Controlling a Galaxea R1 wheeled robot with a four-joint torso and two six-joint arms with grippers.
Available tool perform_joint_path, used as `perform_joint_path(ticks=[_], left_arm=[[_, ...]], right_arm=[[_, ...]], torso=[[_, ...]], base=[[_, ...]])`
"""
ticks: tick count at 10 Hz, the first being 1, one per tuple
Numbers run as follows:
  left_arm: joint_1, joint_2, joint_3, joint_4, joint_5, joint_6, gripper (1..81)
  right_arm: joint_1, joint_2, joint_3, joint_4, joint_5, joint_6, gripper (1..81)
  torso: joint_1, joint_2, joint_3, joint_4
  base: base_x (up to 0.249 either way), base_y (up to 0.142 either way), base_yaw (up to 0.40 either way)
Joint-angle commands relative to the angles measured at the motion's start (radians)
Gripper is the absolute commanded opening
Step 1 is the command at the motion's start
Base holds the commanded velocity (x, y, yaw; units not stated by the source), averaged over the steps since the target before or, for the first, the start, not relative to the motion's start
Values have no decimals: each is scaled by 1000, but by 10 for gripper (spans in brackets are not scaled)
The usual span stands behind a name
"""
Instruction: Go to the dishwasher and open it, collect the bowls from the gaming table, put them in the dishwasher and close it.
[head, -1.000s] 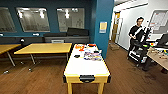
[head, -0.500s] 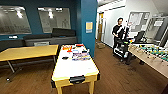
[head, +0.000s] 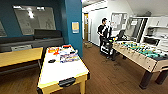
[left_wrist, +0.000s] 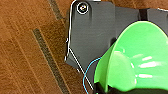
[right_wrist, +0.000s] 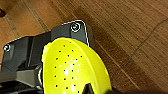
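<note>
Bowls: two, one per arm – a bright green bowl (left_wrist: 136, 58) in the left wrist view, a yellow-green bowl (right_wrist: 75, 68) dotted with small holes in the right wrist view
Left gripper: green bowl sits right against it over wooden floor (left_wrist: 27, 50); fingers hidden, cannot tell whether they clamp it
Right gripper: yellow-green bowl close against it; grip likewise unclear
Gaming table (head: 62, 71): white top, yellow edge, in the foreground of the head view
On the gaming table: colourful game boards (head: 66, 56) toward its far end, one small black item (head: 51, 60) beside them
Football table (head: 140, 51): one, right of the gaming table
Person (head: 102, 32): one – standing beyond the football table's far end
Yellow table (head: 20, 56): one, left of the gaming table
</note>
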Motion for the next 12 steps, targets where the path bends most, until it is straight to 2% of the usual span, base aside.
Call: perform_joint_path(ticks=[1,12], left_arm=[[-35,-11,-4,-5,60,-2,10],[-27,1,-5,-1,51,4,10]], right_arm=[[27,-30,-21,-17,-33,-2,10],[27,-9,-28,-23,-37,6,10]], torso=[[0,0,0,0],[0,0,0,0]], base=[[0,0,-400],[0,0,-400]])
